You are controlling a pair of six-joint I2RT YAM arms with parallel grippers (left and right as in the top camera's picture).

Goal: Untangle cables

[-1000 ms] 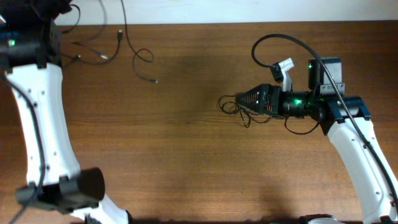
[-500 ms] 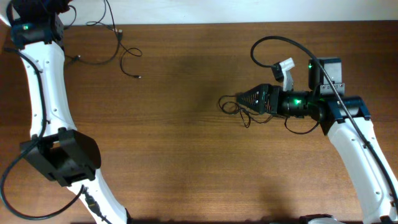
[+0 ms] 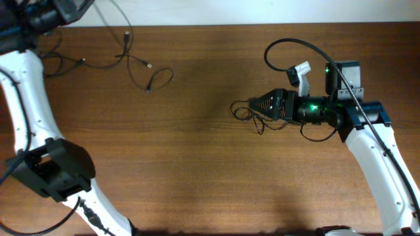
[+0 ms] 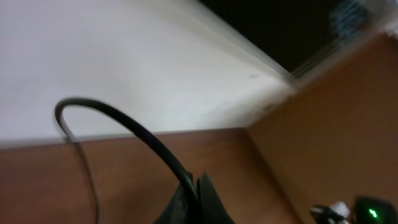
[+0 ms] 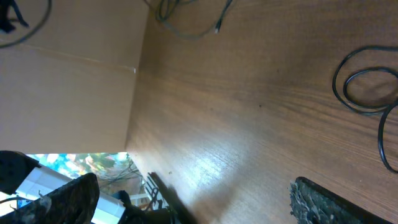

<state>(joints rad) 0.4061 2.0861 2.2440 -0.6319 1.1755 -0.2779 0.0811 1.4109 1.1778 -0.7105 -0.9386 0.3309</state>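
Observation:
Several thin black cables lie in loose loops at the table's far left, with several plug ends (image 3: pixel 126 37); a strand rises to my left gripper (image 3: pixel 69 8) at the top left corner. In the left wrist view the gripper (image 4: pixel 198 190) is shut on one of these black cables (image 4: pixel 124 124), which arcs up and left. A second small bunch of cable loops (image 3: pixel 248 113) lies just in front of my right gripper (image 3: pixel 257 105). In the right wrist view the jaws (image 5: pixel 193 193) are wide open and empty, with the loops (image 5: pixel 367 90) at the right edge.
The wooden table (image 3: pixel 197 164) ends at a white wall along the far edge. The right arm's own thick black cable (image 3: pixel 295 42) arcs above its wrist. The left arm's white links (image 3: pixel 33 111) run down the left side.
My left arm has swung and lowered at the top left, dragging one of the far-left cables; its loop has shifted right and toward the front. The right arm and its loops have not moved.

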